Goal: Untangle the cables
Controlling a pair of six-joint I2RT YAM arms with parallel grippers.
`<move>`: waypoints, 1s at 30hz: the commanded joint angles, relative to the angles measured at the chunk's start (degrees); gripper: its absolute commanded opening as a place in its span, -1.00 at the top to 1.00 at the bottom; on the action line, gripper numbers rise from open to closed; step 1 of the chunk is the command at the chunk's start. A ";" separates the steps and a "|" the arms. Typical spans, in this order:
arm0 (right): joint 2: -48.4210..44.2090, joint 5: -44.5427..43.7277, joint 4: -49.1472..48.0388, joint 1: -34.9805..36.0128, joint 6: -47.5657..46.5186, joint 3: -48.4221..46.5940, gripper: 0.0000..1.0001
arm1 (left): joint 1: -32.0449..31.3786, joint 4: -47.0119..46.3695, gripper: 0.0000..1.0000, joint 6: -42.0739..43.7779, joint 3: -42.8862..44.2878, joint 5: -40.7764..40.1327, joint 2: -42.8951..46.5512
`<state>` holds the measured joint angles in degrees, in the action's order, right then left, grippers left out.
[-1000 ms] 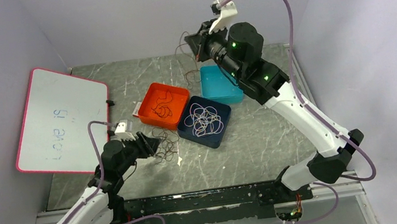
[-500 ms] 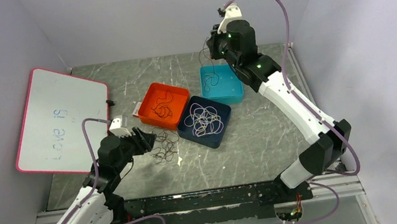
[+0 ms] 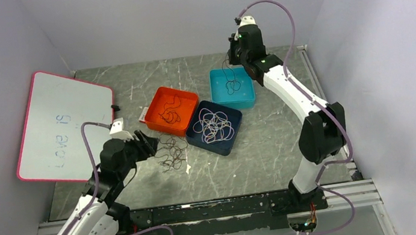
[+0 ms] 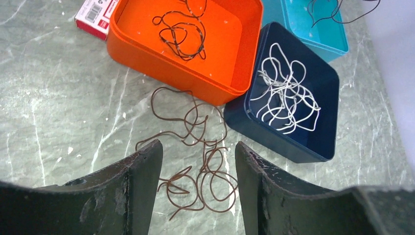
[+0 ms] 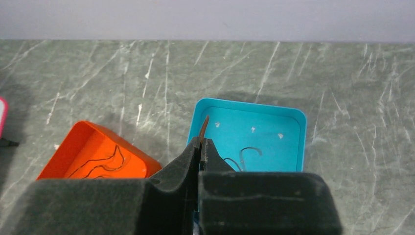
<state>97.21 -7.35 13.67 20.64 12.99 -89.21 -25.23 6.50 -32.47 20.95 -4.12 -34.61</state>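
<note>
Left claw: [image 4: 197, 149] jaws spread apart, gripping nothing. It hangs low over the near-left part of the table [image 3: 270, 146], pointed at the loose tangle.
Loose tangle: [image 3: 171, 156] thin brown cables in overlapping loops, lying on the bare table just near of the orange tray. In the left wrist view they sit between and beyond the two fingers.
Right claw: [image 5: 200, 143] pressed shut on the hanging cable, with a short brown end poking up past the fingertips. It is raised over the far side of the teal tray.
Hanging cable: [image 3: 232, 86] a dark strand dropping from the right claw, its lower loops hanging above the teal tray's floor.
Teal tray: [image 3: 246, 95] farthest right of the three.
Orange tray: [image 4: 222, 44] left of the teal one, holding one dark cable [image 4: 178, 34] in loose curls.
Navy tray: [image 4: 323, 98] touching the orange tray's right side, with the white cable [image 4: 284, 93] bunched inside.
Small box: [image 4: 95, 12] red and white, just beside the orange tray's far-left corner.
Whiteboard: [image 3: 64, 127] pink-edged, at the far left.
</note>
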 commanded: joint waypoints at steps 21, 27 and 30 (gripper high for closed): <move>22.36 -1.74 1.84 -3.68 -2.62 -6.12 0.34 | 0.10 1.41 -0.26 -0.69 2.37 0.87 -4.54; 18.91 -5.26 2.42 -3.68 -3.28 -5.81 0.07 | 0.10 0.08 -0.26 -0.91 2.50 1.45 -6.38; 14.96 -6.48 2.57 -3.68 -3.59 -4.56 0.02 | 0.10 -0.37 -0.25 -0.93 2.65 1.53 -7.38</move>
<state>118.17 -10.59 15.77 17.34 10.55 -92.99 -25.23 8.16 -33.06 21.32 -4.23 -41.15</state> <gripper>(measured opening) 0.480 0.628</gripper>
